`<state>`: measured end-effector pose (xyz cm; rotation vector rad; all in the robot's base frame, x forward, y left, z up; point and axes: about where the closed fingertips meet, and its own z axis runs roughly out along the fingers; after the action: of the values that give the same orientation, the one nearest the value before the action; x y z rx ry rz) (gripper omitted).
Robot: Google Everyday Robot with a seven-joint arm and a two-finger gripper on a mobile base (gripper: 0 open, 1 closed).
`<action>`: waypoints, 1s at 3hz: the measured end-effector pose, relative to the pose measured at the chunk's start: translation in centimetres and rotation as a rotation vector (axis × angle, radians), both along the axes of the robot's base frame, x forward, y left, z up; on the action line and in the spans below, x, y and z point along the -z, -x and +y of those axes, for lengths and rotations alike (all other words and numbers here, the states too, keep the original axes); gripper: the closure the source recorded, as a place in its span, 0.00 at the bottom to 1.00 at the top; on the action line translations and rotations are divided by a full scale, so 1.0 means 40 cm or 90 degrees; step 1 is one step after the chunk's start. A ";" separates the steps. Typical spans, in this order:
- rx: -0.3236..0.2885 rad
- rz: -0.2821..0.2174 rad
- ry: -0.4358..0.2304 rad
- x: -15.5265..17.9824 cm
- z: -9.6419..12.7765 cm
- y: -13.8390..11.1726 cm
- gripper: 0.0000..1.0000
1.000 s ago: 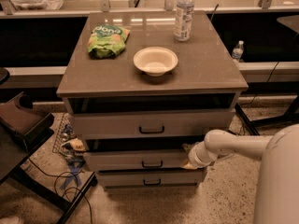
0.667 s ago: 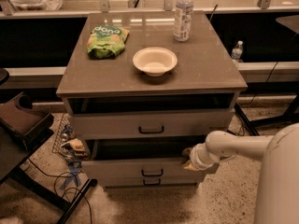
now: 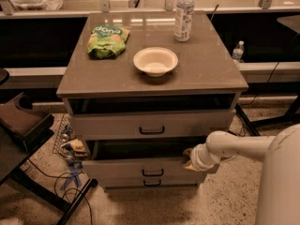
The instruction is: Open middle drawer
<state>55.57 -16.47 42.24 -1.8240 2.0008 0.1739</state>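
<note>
The cabinet has three grey drawers stacked in its front. The middle drawer juts out toward the camera, with a dark gap open above its front and its small black handle in the centre. My gripper sits at the right end of that drawer's top edge, at the tip of my white arm coming in from the right. The top drawer above is pushed in further. Only a thin strip of the bottom drawer shows under the middle one.
On the cabinet top lie a green chip bag, a white bowl and a water bottle. A dark chair and cables occupy the floor at left. A small bottle stands behind at right.
The middle drawer has slid further out toward the camera, and my gripper and arm have come back with it. The items on the cabinet top have not moved.
</note>
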 end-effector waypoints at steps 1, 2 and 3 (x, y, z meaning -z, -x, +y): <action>0.021 0.013 0.016 -0.014 -0.017 0.055 1.00; 0.021 0.013 0.016 -0.016 -0.017 0.054 1.00; 0.021 0.013 0.016 -0.021 -0.017 0.054 1.00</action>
<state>53.40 -17.15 43.07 -1.8114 2.0546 0.1590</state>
